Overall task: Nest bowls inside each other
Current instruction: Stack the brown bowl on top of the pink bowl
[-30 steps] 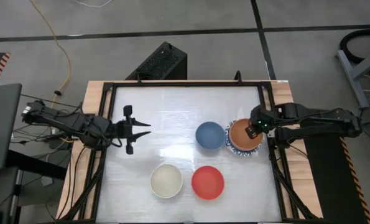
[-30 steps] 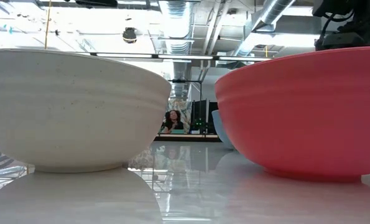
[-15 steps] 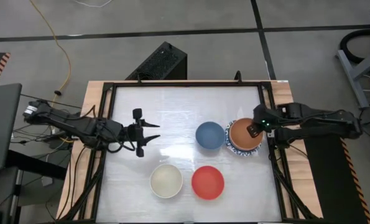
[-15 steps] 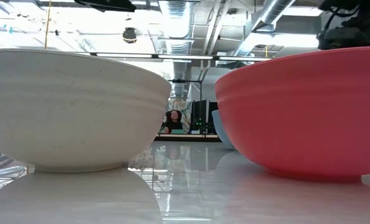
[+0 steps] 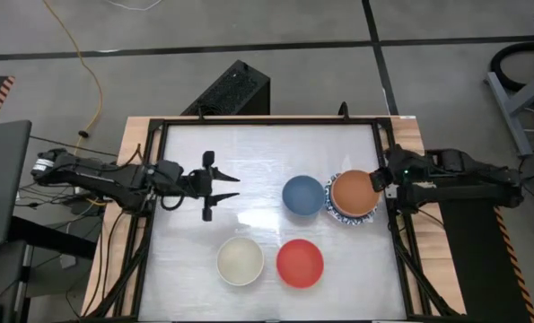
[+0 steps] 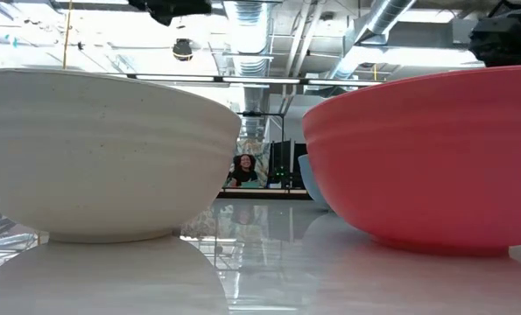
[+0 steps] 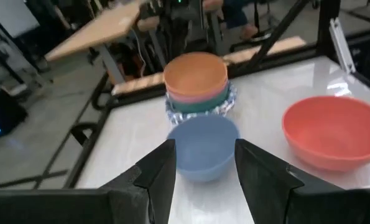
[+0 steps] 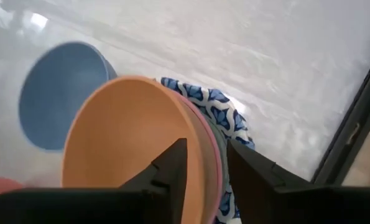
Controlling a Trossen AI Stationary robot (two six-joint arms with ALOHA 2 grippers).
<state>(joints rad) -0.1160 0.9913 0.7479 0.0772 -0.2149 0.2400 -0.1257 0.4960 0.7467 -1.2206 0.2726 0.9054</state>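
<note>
A nested stack topped by a plain orange round bowl [image 5: 354, 191] sits at the table's right edge, beside a blue bowl [image 5: 302, 195]. The left gripper [image 5: 226, 186] hovers spread and empty over mid-table; the right gripper [image 8: 204, 163], fingers parted, hovers clear above the stack's rim.

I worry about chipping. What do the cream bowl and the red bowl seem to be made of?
The cream bowl looks like speckled glazed stoneware or melamine: fine dark flecks, faint ridges, soft sheen. The red bowl looks the same make, matte-smooth and ridged. Neither look settles ceramic versus plastic.
</note>
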